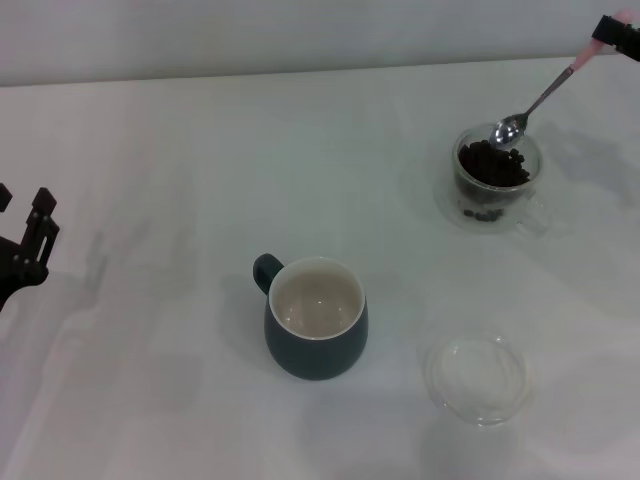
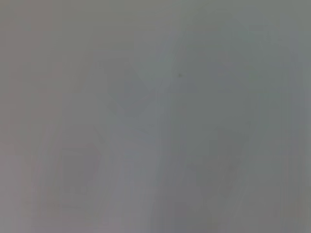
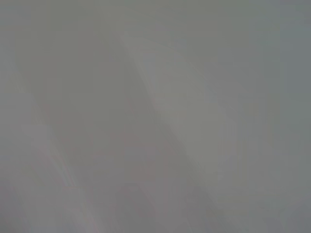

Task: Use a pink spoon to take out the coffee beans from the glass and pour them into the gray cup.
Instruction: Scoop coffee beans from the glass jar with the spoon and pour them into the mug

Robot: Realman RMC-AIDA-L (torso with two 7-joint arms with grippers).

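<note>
our right gripper (image 1: 612, 34) pinches the pink spoon (image 1: 532, 107), bowl just above the coffee beans (image 1: 493, 165) in the glass (image 1: 493, 180) far right. a tilted scoop may spill beans before the gray cup (image 1: 316, 331). left gripper (image 1: 25, 250) idles, fingers spread.

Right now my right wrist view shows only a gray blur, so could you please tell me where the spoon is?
Observer: The right gripper holds the spoon by its pink handle, and the spoon's bowl is at the top of the glass, over the coffee beans.
Operator: Thank you. Are there any beans in the mug yet?
Observer: None that I can see. The mug shows only its cream inside.
Operator: What else is near the mug?
Observer: A clear glass dish sits to the mug's right. The left gripper is parked at the far left.
</note>
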